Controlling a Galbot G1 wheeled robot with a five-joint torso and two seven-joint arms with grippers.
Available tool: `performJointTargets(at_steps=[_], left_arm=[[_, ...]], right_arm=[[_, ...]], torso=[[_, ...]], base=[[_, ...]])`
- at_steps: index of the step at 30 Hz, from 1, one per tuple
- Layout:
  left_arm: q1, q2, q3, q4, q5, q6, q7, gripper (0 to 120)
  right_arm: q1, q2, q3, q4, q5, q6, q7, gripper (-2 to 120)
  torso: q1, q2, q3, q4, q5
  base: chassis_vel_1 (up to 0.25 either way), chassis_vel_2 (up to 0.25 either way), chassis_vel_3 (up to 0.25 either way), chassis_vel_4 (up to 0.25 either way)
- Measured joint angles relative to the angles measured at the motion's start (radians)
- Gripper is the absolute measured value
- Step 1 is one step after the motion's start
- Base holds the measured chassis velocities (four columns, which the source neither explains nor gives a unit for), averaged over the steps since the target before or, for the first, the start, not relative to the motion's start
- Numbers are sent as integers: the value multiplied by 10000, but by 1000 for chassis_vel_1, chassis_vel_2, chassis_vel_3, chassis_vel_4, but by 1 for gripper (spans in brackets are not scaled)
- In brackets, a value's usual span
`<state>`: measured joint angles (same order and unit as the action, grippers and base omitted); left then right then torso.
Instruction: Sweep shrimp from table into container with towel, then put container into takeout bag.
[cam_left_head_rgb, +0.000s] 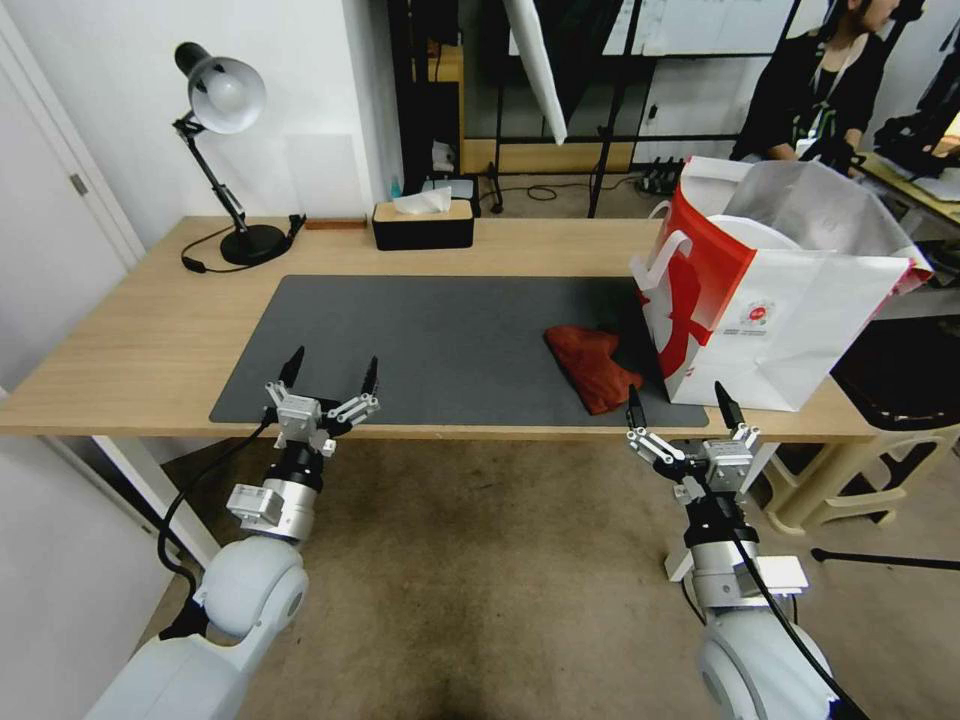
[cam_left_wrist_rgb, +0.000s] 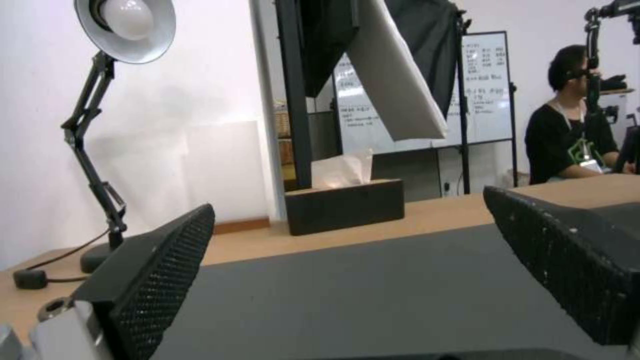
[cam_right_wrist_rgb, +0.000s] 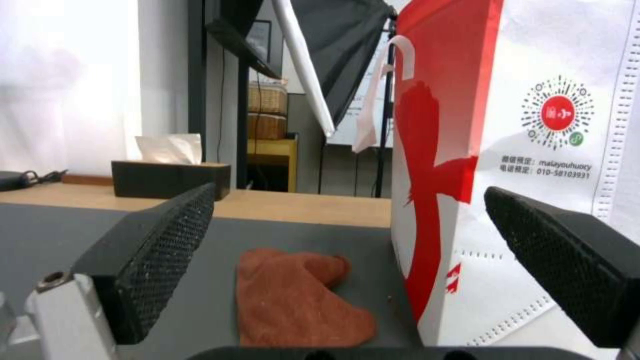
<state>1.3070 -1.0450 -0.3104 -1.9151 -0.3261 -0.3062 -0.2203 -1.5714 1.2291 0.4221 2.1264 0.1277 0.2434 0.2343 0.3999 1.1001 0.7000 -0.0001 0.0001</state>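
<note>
The takeout bag (cam_left_head_rgb: 770, 320) stands upright at the right end of the table (cam_left_head_rgb: 130, 340), red and white, its foil lining open at the top. Inside it the white rim of the container (cam_left_head_rgb: 760, 232) shows. The shrimp are out of view. The rust-red towel (cam_left_head_rgb: 592, 366) lies crumpled on the dark mat (cam_left_head_rgb: 430, 340) just left of the bag; the right wrist view has the towel (cam_right_wrist_rgb: 293, 295) and the bag (cam_right_wrist_rgb: 520, 165) close ahead. My right gripper (cam_left_head_rgb: 680, 404) hovers open at the table's front edge before the bag. My left gripper (cam_left_head_rgb: 330, 374) hangs open over the mat's front left corner.
A black desk lamp (cam_left_head_rgb: 222, 150) stands at the back left with its cable on the wood. A black tissue box (cam_left_head_rgb: 422, 222) sits at the back middle. A beige plastic stool (cam_left_head_rgb: 860, 470) stands to the right of the table, under the bag's end.
</note>
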Motion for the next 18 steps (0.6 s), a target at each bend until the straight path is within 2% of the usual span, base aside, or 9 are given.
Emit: performJointTargets(at_steps=[18], left_arm=[[-38, 12, 15, -14, -7, 72, -10, 100]], right_arm=[[-9, -4, -5, -9, 0, -19, -19, 100]], torso=[[1, -2, 0, 0, -1]], base=[[0, 0, 0, 0]])
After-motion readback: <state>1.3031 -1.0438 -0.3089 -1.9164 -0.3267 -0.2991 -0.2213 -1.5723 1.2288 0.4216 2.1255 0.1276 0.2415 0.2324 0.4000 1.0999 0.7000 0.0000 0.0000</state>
